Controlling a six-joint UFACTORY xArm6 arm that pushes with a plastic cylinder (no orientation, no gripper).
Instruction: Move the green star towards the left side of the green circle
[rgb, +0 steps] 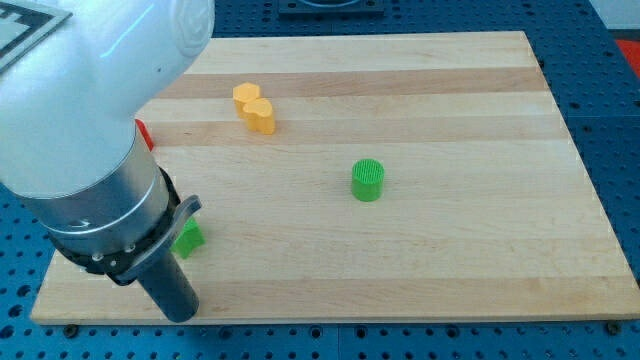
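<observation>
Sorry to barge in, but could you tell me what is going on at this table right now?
I am a single arm pushing blocks on a wooden board with a rod. My tip sits near the board's bottom-left, just below the green star, which my arm partly hides. The green circle stands well off to the view's right. A yellow block lies nearer the top, and a red block peeks out behind my arm.

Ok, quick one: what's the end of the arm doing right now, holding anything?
No hand: my tip holds nothing. It sits at the board's lower left, just below the partly hidden green block; contact cannot be told.
</observation>
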